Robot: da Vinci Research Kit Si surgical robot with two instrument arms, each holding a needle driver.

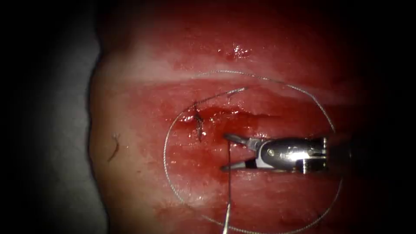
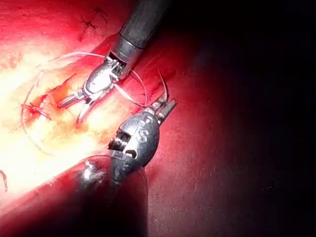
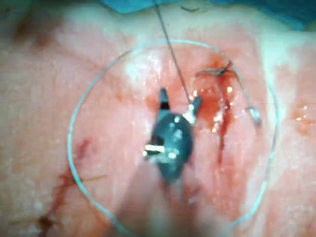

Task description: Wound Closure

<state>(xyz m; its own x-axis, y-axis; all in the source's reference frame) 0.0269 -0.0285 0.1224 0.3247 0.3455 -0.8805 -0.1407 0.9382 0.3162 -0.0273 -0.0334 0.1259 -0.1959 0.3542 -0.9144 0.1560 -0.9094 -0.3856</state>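
Note:
The right tool reaches in from the right over the tissue, just below the cut. Its jaws stand open and hold nothing. A taut dark thread strand passes between them and runs down to the bottom edge. The same open jaws and strand appear in the right wrist view. The left tool is shut on the thread that leads over from the right tool. A thin curved sliver rises from the left jaws; I cannot tell whether it is the needle.
A knotted stitch sits at the cut's left end, with a short tail lying up and to the right. A wide thread loop encircles the wound and tool. A cut thread end lies far left. Red fluid wets the tissue.

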